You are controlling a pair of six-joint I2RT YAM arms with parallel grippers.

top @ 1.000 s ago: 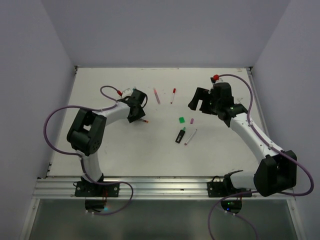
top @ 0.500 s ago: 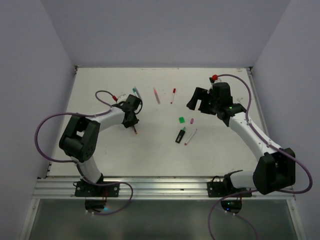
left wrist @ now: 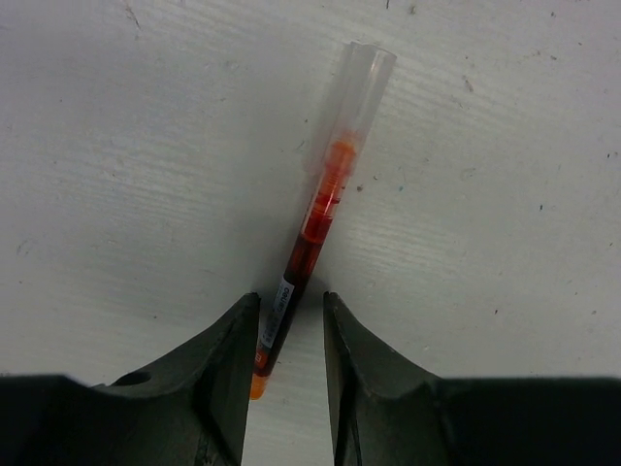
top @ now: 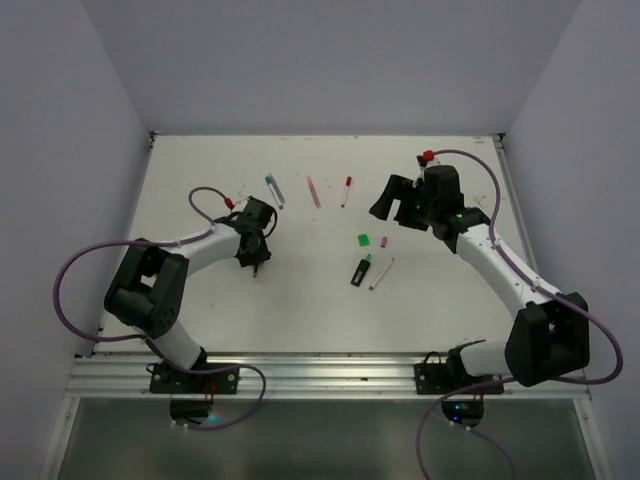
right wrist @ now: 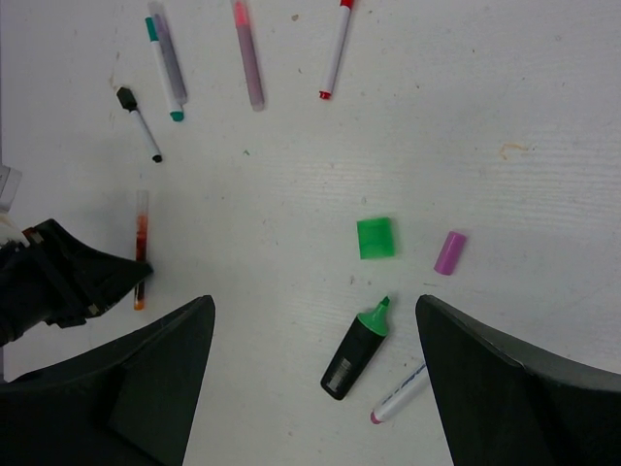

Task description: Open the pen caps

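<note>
My left gripper (top: 256,258) points down at the table, its jaws a narrow gap apart around the lower end of a red-orange pen (left wrist: 315,218) that lies flat. The pen touches one finger only and its clear cap (left wrist: 357,92) is on. The left gripper also shows in its wrist view (left wrist: 291,306). My right gripper (top: 397,211) hovers wide open and empty. Below it lie a loose green cap (right wrist: 375,238), a loose magenta cap (right wrist: 449,252), an uncapped green-and-black highlighter (right wrist: 356,349) and an uncapped whitish pen (right wrist: 398,393).
Capped pens lie in a row further back: red (right wrist: 335,49), pink (right wrist: 247,53), teal (right wrist: 163,68) and a short black one (right wrist: 139,124). The table's white top (top: 300,310) is walled at the back and sides.
My left gripper has swung towards the near left, and the red-orange pen has moved with it and turned. The right arm has barely moved.
</note>
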